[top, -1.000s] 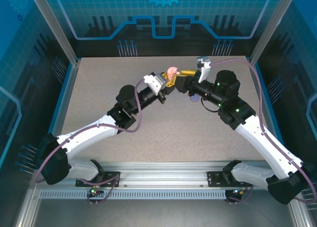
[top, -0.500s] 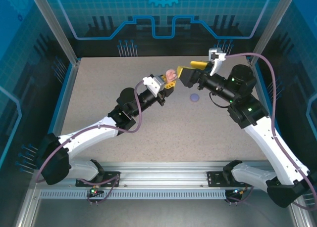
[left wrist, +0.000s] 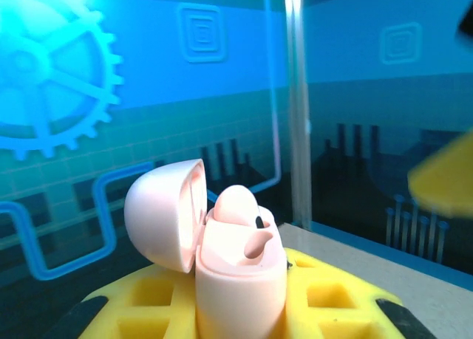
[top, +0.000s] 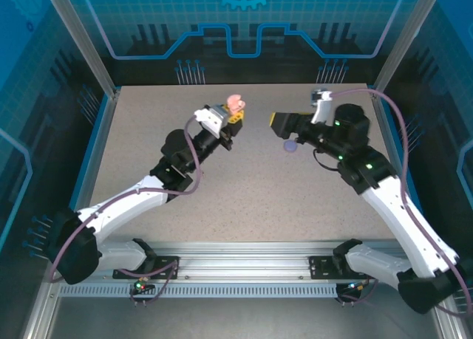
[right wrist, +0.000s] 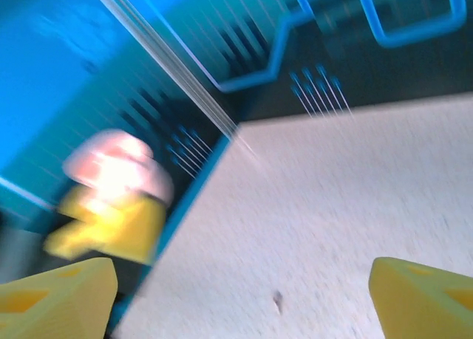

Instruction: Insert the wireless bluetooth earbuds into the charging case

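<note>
So the left tool point(top: 231, 115) is clamped on the pink case point(left wrist: 240, 287) and holds it up off the counter point(top: 295, 199), toward the back and a bit left of centre. From the left wrist cam the lid point(left wrist: 162, 213) is flipped open to the left, and a pink bud point(left wrist: 238, 206) sits in the case, its rounded top poking above the rim. The right tool point(top: 283, 123) is well apart from the case, off to its right, and its yellow fingers point(right wrist: 59, 291) are spread wide with nothing between them. There's also a small lilac thing point(top: 291, 145) on the counter right by the right arm, too tiny to tell what it is.
</note>
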